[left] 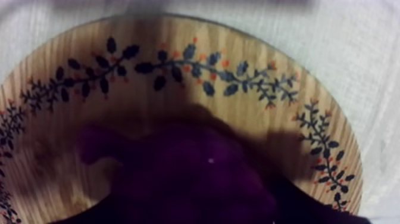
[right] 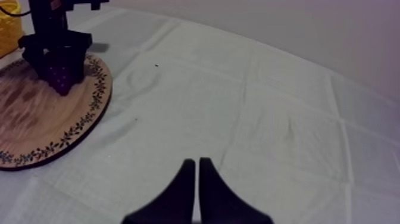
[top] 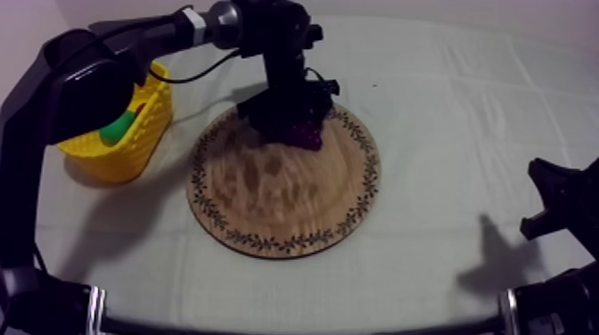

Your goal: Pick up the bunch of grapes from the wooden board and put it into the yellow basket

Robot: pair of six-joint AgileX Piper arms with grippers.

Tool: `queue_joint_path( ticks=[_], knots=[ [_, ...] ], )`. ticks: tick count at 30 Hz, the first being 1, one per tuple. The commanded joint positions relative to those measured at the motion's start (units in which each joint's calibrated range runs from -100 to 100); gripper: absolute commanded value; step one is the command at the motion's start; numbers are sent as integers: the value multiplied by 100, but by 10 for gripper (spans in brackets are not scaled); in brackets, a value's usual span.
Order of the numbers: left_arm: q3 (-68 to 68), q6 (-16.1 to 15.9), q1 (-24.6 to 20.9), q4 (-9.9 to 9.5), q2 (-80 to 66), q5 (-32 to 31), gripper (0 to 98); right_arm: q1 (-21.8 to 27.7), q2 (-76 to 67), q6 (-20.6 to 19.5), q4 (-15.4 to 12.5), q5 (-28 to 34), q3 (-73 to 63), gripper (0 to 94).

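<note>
Left gripper [top: 290,118] hides most of the bunch of grapes [left: 184,173] beneath it; closure indeterminate. Right gripper [right: 195,179] jaws pressed together

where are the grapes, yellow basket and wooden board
bunch of grapes [left: 190,173], left wrist view, middle of bunch
yellow basket [top: 125,153], top view, front wall
wooden board [top: 285,200], top view, bare centre
</note>
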Motion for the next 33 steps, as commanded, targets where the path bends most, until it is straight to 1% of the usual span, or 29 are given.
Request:
queue_joint_path(
  ticks=[1,5,9,16,21,26,33],
  knots=[
    [-8,12,6,-21,-9,5,703,-2,-1,6,1,4,-3,4],
    [9,29,21,-107,-50,-12,612,-2,-1,6,1,4,-3,4],
    [120,13,30,-187,-163,-74,545,-2,-1,6,1,4,-3,4],
    [685,-167,39,-250,-843,-131,491,-2,-1,6,1,4,-3,4],
    [1525,-384,21,-328,-1762,-137,467,-2,-1,6,1,4,-3,4],
    [2773,-654,-83,-376,-2985,-138,454,-2,-1,6,1,4,-3,4],
    [4324,-1192,-420,-493,-4945,-138,459,-2,-1,6,1,4,-3,4]
  ],
)
